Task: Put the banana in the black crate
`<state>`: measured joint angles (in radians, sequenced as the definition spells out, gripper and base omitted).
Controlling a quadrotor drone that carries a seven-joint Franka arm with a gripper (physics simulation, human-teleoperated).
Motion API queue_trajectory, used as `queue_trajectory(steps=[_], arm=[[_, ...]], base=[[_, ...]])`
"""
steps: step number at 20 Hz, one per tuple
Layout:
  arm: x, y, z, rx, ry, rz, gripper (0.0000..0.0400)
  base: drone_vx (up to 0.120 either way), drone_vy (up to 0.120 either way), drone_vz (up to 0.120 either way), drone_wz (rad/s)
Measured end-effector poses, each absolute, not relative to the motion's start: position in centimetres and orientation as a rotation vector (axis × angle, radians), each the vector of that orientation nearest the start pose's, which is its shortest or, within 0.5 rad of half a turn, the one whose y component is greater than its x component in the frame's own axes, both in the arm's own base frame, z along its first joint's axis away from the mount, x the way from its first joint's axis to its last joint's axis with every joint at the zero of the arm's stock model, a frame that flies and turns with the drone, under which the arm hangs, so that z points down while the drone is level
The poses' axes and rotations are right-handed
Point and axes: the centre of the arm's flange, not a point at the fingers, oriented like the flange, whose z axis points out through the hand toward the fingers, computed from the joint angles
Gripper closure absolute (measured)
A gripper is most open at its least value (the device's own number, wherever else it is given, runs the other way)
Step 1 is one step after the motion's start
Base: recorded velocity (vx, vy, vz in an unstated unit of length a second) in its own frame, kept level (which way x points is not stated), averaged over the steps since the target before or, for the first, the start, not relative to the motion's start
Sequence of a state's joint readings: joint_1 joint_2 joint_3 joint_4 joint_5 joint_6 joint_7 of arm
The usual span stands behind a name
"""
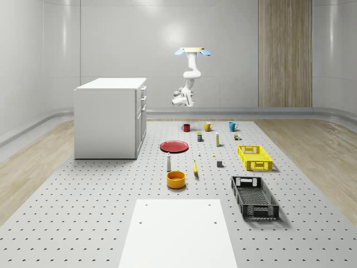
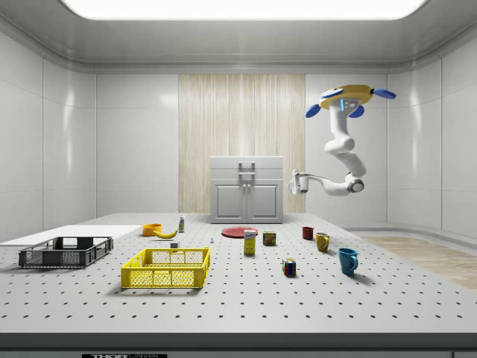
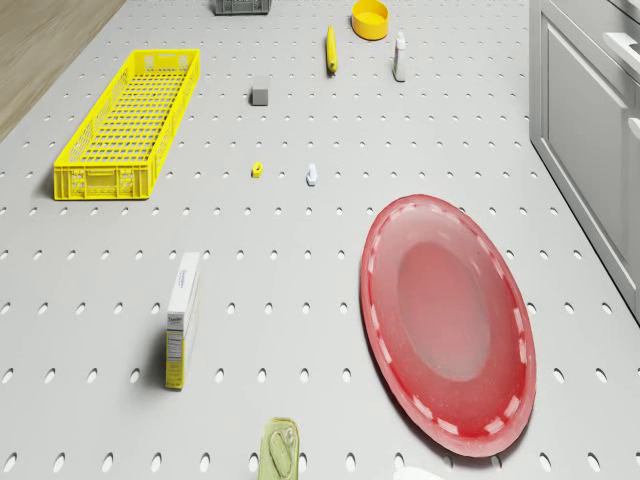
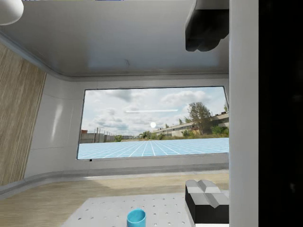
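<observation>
The drone (image 1: 193,52) hovers high above the far end of the perforated counter (image 1: 100,206), roughly over the row of mugs. The arm hangs below it and bends so that the pincer (image 2: 295,182) points sideways, toward the whole-scene view's right, well above the counter surface. In the wrist view, 2 dark fingers (image 4: 207,29) stand clearly apart with open space between them; the pincer is spread and holds nothing.

The banana (image 1: 195,167) lies flat on the counter, just beside the yellow bowl (image 1: 175,178) and near the small white bottle (image 1: 168,162). In the drone view, the banana (image 3: 331,49) lies between the yellow bowl (image 3: 370,18) and a small grey cube (image 3: 260,95).

The black crate (image 1: 254,197) rests on the counter at the whole-scene view's right, nearer the camera than the yellow crate (image 1: 254,157). The banana and the black crate are well apart. In the side view, the black crate (image 2: 65,252) sits at the left.

The red plate (image 1: 174,146) lies between the white cabinet (image 1: 110,117) and the yellow crate. A red mug (image 1: 186,128), a yellow mug (image 1: 207,127) and a blue mug (image 1: 232,126) stand in a row at the far end.
</observation>
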<state>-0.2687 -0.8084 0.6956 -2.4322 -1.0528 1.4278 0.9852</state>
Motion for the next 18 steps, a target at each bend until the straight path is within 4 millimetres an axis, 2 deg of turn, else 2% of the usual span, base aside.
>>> queue_trajectory(steps=[2, 4, 8, 11, 14, 18], arm=[[30.5, 9.3, 55.8, 1.163, -0.494, 0.715, 0.0000], [30.6, 7.8, 53.1, 0.869, -0.374, 0.752, 0.0000], [30.7, 4.5, 50.3, 0.446, -0.198, 0.781, 0.0000], [30.7, 2.7, 49.6, 0.262, -0.119, 0.786, 0.0000], [30.7, 1.6, 49.3, 0.153, -0.071, 0.786, 0.0000], [30.7, 0.8, 49.1, 0.074, -0.036, 0.785, 0.0000]], base=[[0.120, 0.000, 0.000, 0.000], [0.120, 0.000, 0.000, 0.000], [0.120, 0.000, 0.000, 0.000], [0.120, 0.000, 0.000, 0.000], [0.120, 0.000, 0.000, 0.000], [0.120, -0.110, 0.000, 0.000]])
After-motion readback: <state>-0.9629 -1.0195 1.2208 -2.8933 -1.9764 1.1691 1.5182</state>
